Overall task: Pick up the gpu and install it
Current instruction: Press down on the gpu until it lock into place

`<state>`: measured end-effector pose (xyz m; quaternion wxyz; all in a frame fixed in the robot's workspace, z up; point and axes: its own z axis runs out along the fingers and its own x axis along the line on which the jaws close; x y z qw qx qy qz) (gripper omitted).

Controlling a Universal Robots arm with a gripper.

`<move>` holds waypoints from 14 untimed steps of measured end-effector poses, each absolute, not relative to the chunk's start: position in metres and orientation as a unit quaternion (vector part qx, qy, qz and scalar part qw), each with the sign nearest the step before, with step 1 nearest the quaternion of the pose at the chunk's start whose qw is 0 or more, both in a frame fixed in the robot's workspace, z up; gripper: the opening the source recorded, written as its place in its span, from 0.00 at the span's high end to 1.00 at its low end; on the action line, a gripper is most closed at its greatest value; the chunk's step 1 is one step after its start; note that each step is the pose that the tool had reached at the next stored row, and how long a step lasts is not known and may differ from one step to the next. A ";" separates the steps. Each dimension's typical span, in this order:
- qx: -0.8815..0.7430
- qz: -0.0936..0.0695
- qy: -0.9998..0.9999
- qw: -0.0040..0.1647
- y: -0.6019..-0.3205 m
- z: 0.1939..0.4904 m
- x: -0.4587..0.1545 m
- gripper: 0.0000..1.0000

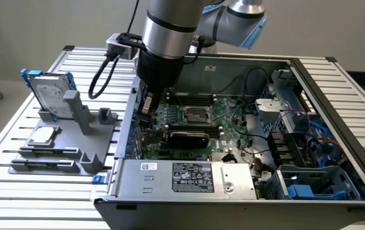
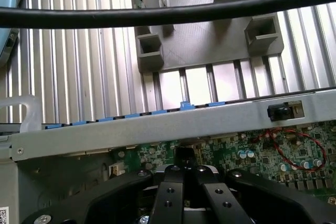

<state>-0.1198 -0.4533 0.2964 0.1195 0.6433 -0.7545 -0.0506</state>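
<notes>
Overhead, a robot arm reaches down into an open computer case [image 1: 310,76] that lies on its side on a slatted metal table [image 1: 361,72]. The gripper [image 1: 146,109] hangs just inside the case wall on the exterior view's left, above the edge of the green motherboard [image 1: 195,115]. The gripper is closed, and it is not holding anything.

The gpu [image 1: 189,139] lies inside the case on the motherboard, its black rounded cooler facing up. It sits near the middle of the case, just beside the gripper and between the processor socket and the power supply [image 1: 192,178]. The power supply is a grey box with a dark label, set against the near wall of the case.

Outside the case, on the exterior view's left, a grey parts holder [image 1: 61,153] rests on the table. A silver hard drive [image 1: 50,93] in a blue frame stands upright in it.

From the wrist camera, the gripper [image 2: 184,174] is seen over the motherboard [image 2: 262,150], close to the grey metal case wall [image 2: 157,127]. Beyond that wall lie the table slats [image 2: 79,66] and the grey parts holder [image 2: 205,40]. A thick black cable [image 2: 157,14] crosses in front of the camera.
</notes>
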 end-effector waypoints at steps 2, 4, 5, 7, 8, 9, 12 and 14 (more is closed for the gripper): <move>0.640 -0.051 -0.757 0.119 -0.453 0.296 -0.120 0.89; 0.637 -0.052 -0.760 0.119 -0.453 0.296 -0.120 0.89; 0.635 -0.052 -0.761 0.119 -0.453 0.296 -0.120 0.89; 0.633 -0.052 -0.763 0.119 -0.453 0.296 -0.120 0.89; 0.631 -0.052 -0.764 0.119 -0.453 0.296 -0.120 0.89; 0.630 -0.053 -0.765 0.119 -0.453 0.296 -0.120 0.89; 0.627 -0.053 -0.768 0.118 -0.453 0.296 -0.120 0.89; 0.625 -0.053 -0.770 0.118 -0.453 0.295 -0.120 0.89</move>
